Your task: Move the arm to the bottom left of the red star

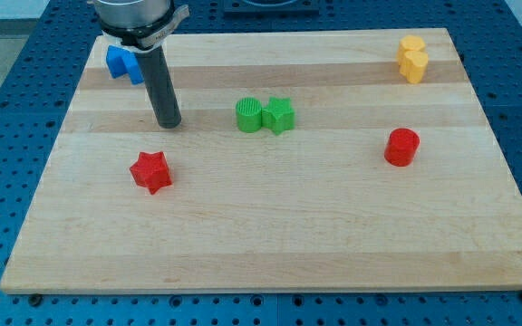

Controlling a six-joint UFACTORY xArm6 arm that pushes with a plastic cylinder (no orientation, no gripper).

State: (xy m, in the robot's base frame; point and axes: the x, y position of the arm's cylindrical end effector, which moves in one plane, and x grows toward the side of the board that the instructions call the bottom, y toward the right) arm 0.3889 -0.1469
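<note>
The red star [150, 171] lies on the wooden board at the view's left, below the middle. My tip [169, 122] rests on the board above the star and slightly to its right, about a block's width away from it. The dark rod rises from the tip to the arm's mount at the view's top left.
A blue block [122, 63] sits at the top left, partly behind the rod. A green cylinder [249, 115] and a green star [279, 115] touch near the centre. A red cylinder [401, 147] is at the right. Two yellow blocks [412, 59] sit at the top right.
</note>
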